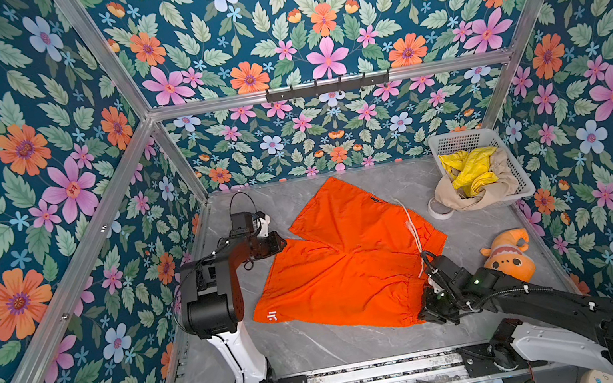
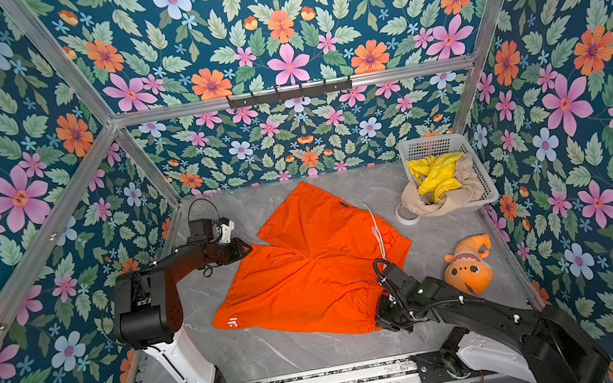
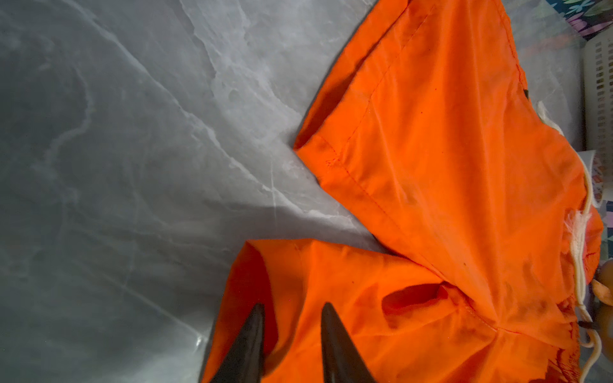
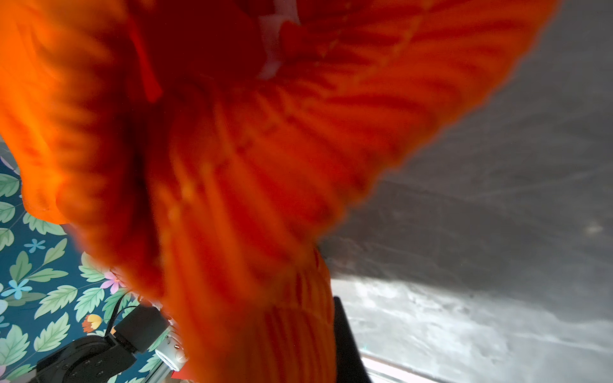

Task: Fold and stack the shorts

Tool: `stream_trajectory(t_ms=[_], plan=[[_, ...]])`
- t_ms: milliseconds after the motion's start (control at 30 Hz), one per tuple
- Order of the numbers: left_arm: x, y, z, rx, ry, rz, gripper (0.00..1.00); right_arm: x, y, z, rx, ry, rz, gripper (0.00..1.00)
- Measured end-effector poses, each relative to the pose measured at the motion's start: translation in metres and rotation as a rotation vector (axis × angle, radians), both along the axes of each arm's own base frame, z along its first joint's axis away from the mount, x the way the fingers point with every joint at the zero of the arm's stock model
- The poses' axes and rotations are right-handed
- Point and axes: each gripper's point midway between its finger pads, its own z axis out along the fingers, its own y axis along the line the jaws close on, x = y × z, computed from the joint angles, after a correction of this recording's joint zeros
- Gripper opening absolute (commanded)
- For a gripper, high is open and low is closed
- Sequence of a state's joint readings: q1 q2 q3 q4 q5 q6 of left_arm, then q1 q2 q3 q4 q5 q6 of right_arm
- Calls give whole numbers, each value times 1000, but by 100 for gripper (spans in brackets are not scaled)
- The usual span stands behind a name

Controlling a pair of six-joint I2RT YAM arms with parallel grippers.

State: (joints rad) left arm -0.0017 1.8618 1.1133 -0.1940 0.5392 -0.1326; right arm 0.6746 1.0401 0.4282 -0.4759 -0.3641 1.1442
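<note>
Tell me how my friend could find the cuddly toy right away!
Start at the white basket in the far right corner of the grey table. Come toward the near edge along the right wall to the plush toy, lying right of the big orange shorts. It is orange too, but small and stuffed, with dark eyes.

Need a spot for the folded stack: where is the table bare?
Bare: the near strip between the orange shorts and the front rail; a far patch between shorts, back wall and basket. Crowded right side: tape roll, plush fish.
</note>
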Motion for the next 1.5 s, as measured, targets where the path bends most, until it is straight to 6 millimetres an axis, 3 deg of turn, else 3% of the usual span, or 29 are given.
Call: stream_trajectory(t_ms=[333, 400, 567, 667, 933, 1100, 1167, 1400, 1500], plan=[[-17, -1, -11, -1, 59, -8, 41, 0, 0, 0, 3, -5, 0, 7], [-20, 0, -13, 6, 68, -6, 38, 0, 0, 0, 4, -5, 0, 7], [-20, 2, -14, 16, 74, -2, 14, 0, 0, 0, 4, -5, 0, 7], [-16, 3, -7, 22, 59, 5, 7, -1, -1, -2, 3, -4, 0, 6], [25, 0, 53, -19, -28, 30, 6, -6, -4, -5, 4, -1, 0, 6], [42, -5, 74, -79, -32, 47, 7, -10, -7, -7, 4, 0, 0, 6], [52, -6, 73, -102, -25, 56, 7, -11, -8, -8, 4, 2, 1, 6], [84, -12, 34, -184, 69, 87, 9, -13, -6, -12, -2, 33, 19, 6], [97, -14, 24, -207, 71, 97, 16, -13, -5, -12, -5, 39, 18, 6]])
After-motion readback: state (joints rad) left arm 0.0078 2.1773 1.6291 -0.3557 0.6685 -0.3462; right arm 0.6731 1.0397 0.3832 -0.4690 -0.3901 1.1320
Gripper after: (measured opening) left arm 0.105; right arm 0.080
